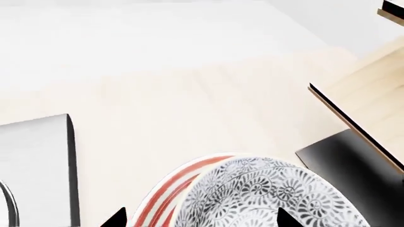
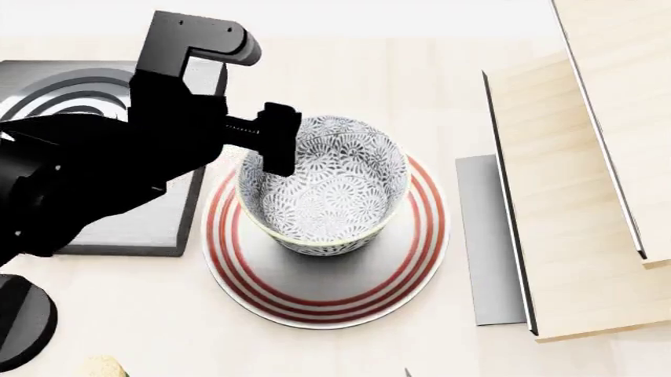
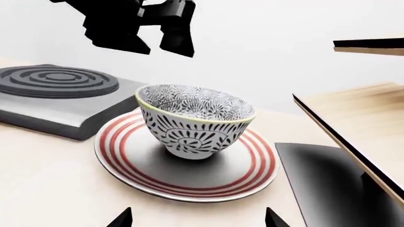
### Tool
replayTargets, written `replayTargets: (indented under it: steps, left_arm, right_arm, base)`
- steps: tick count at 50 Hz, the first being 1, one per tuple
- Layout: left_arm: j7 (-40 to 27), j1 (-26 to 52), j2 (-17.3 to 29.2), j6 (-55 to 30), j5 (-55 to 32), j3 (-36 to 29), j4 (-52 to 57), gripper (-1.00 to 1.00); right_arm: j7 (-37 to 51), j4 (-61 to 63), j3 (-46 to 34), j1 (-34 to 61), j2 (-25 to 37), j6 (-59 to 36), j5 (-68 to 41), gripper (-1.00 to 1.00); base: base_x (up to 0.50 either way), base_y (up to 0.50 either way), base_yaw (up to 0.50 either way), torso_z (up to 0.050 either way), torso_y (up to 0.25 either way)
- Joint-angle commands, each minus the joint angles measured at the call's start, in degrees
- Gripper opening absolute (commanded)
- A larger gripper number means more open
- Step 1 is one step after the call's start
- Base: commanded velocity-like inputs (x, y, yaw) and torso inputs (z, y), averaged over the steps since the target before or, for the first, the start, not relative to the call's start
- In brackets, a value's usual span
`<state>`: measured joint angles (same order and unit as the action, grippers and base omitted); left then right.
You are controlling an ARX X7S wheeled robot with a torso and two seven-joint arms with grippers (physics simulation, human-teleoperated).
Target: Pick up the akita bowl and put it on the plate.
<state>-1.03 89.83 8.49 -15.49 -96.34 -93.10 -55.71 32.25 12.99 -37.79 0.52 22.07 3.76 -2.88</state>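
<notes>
Left claw [image 2: 275, 141], open and empty, hangs above the akita bowl [image 2: 320, 184], which sits on the plate [image 2: 325, 294].

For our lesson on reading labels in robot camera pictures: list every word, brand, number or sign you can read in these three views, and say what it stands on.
None: no readable word, number, brand or sign shows in any view.
akita bowl: floral pattern only, no lettering.
plate: plain red rings, no text.
burner: raised concentric rings, no markings.
left gripper: plain black, no label.
wooden cabinet: bare surfaces, nothing written.
</notes>
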Motion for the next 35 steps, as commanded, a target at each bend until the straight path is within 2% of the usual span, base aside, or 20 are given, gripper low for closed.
replayTargets:
  steps: [1, 12, 16, 21, 35]
  left_arm:
    - [-8.9, 5.4, 9.4, 0.0, 2.1, -0.5, 19.4, 1.0]
    - [-17.3, 10.1, 19.0, 0.2, 4.9, -0.4, 37.4, 1.0]
    - [-21.7, 12.0, 24.3, 0.4, 6.3, -0.1, 47.2, 1.0]
    - [-24.8, 13.6, 28.2, 0.2, 7.9, -0.1, 53.5, 1.0]
    - [-33.8, 13.2, 39.8, 2.7, 12.5, 0.3, 72.5, 1.0]
  right_arm:
    - [0.3, 0.2, 0.1, 0.0, 0.1, 0.0, -0.1, 1.0]
    - [0.4, 0.5, 0.0, 0.1, 0.2, -0.2, 0.1, 1.0]
    - [0.6, 0.8, -0.1, 0.0, 0.3, -0.4, 0.4, 1.0]
    - [0.7, 0.7, -0.5, 0.1, 0.1, -0.6, 0.7, 1.0]
    - [2.0, 5.5, 0.8, -0.9, 1.7, -2.1, 0.9, 1.0]
  base:
    - [0.0, 0.0, 0.0, 0.0, 0.0]
    - [0.0, 0.0, 0.0, 0.0, 0.0]
    - [0.0, 0.0, 0.0, 0.0, 0.0]
    - [0.0, 0.0, 0.0, 0.0, 0.0]
    - [0.0, 0.0, 0.0, 0.0, 0.0]
